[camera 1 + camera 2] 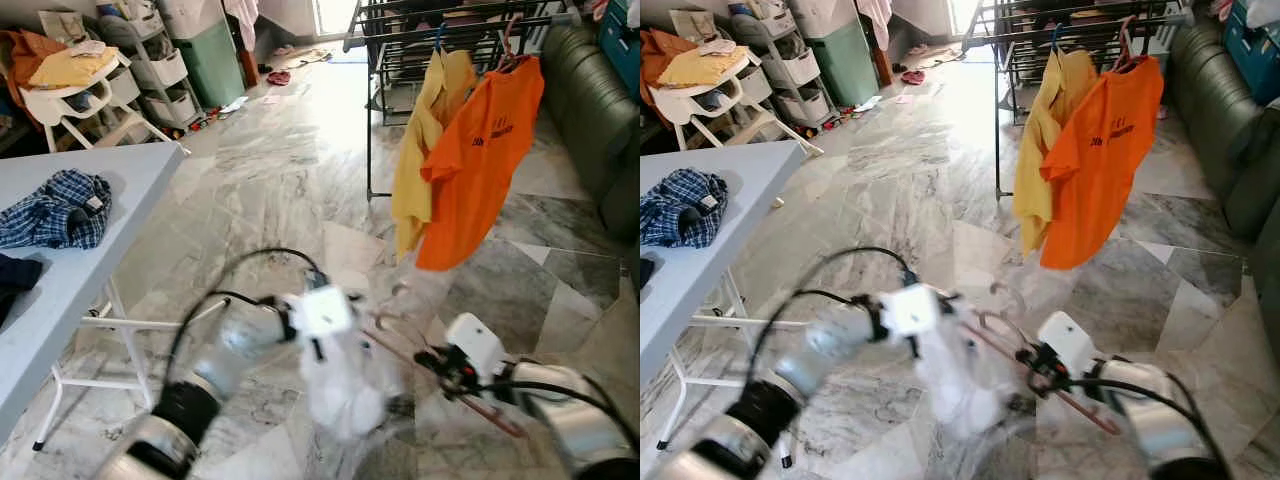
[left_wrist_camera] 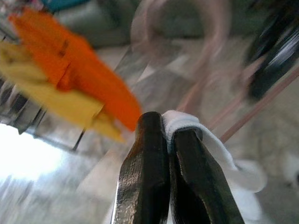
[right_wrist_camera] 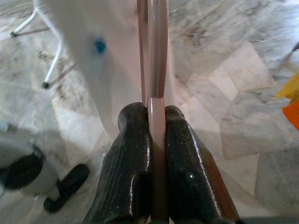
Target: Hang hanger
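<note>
Pink hanger [image 3: 158,56]: thin, stiff, light; pinched at bar by right gripper [image 3: 158,140]. White garment [image 1: 345,385]: soft, limp; fold nipped tight by left gripper [image 2: 169,144].

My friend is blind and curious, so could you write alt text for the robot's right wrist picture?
Two black fingers of the right gripper are clamped on a thin pink hanger that runs straight ahead. A blurred white garment hangs beside it over the grey marble floor, with a white table leg behind.
</note>
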